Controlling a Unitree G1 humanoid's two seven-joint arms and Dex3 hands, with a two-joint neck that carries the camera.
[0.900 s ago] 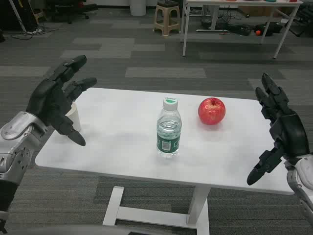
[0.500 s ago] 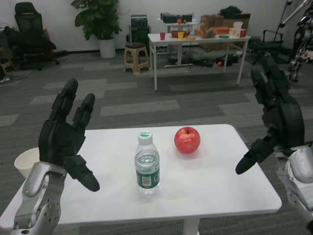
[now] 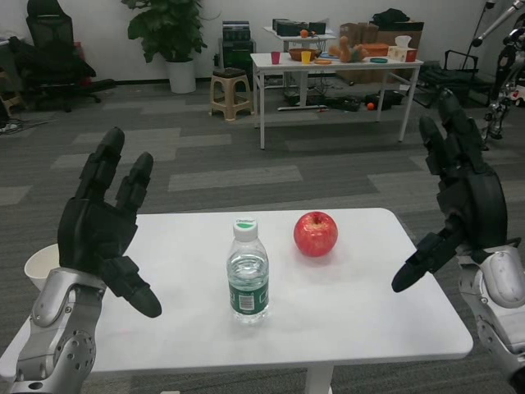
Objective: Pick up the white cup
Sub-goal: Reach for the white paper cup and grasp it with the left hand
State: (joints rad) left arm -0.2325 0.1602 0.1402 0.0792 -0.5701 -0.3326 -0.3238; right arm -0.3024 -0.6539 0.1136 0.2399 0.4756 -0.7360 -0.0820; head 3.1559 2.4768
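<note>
The white cup [image 3: 41,268] is seen upright, mouth upward, at the desk's [image 3: 353,312] far-left edge, partly hidden behind the left hand [image 3: 102,230]. Both that and the right hand [image 3: 459,201] are raised, fingers spread, nothing grasped.

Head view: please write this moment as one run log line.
white cup: table's left edge, not held | left robot hand: open, raised beside cup | right robot hand: open, raised | water bottle, apple: on table

I have one camera only, my head view: it looks forward and down from close above the white rectangular table [image 3: 361,320], taking in the grey carpeted room [image 3: 230,176] beyond it.
</note>
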